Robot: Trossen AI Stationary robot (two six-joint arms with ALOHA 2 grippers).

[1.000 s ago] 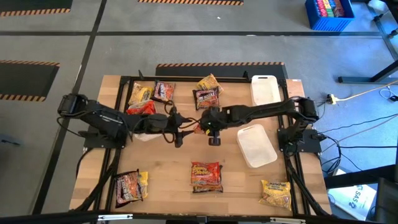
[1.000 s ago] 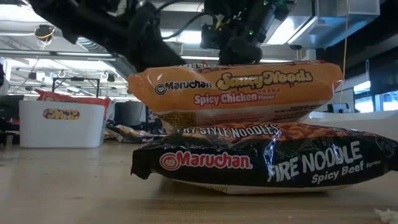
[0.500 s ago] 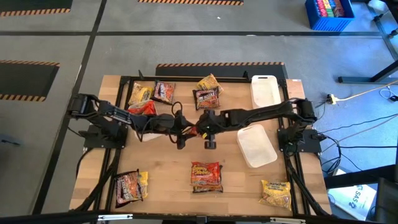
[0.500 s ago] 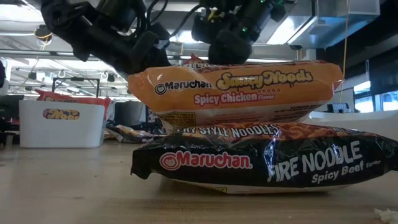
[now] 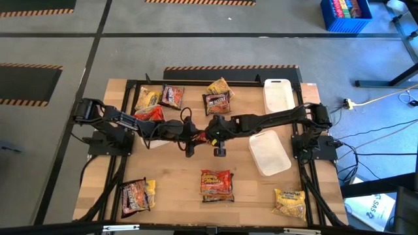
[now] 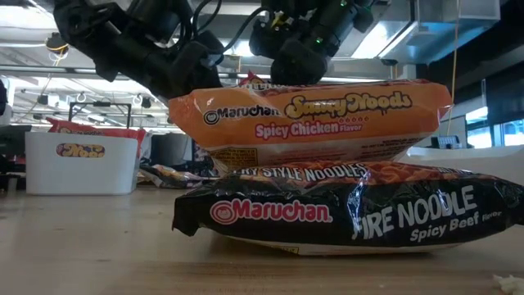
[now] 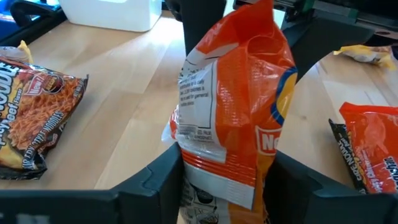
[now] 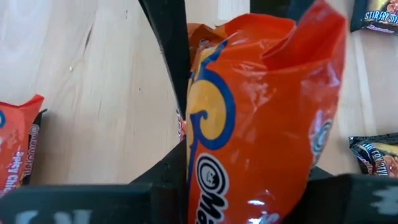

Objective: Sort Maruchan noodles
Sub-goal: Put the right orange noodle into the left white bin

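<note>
An orange Maruchan noodle packet point(image 5: 204, 135) hangs over the table's middle between my two grippers. My left gripper point(image 5: 194, 136) reaches in from the left and is shut on it point(image 7: 236, 106). My right gripper point(image 5: 213, 134) reaches in from the right and is shut on its other end point(image 8: 261, 124). Each wrist view shows the other arm's fingers behind the packet. More noodle packets lie on the table: several near the far edge point(image 5: 217, 101), a red one stacked on a dark one near the front point(image 5: 217, 185), and others at the near left point(image 5: 137, 194) and near right point(image 5: 290, 202). My left gripper pinches the packet's end nearest the left arm point(image 7: 208, 165) between its two fingers point(image 7: 163, 182), one on each side. It comes from the table's left, slanting a little down. The packet stands on edge, crumpled, clear of the table. My right gripper pinches the packet's opposite end point(image 8: 214, 174) between its two fingers point(image 8: 166, 177), coming from the table's right and slanting down. The packet is clear of the table and bulges out beyond the fingers.
Two white trays lie on the right, one at the far edge point(image 5: 279, 93) and one at mid-right point(image 5: 269, 152). A white bin point(image 5: 154, 140) with an orange packet point(image 5: 149, 113) sits under the left arm. In the low view the front stack point(image 6: 327, 164) fills the foreground.
My left gripper has gone toward the table's right and a little down, up to the orange packet held by my right gripper. My right gripper has tipped slightly with the packet, which stays clear of the table.
</note>
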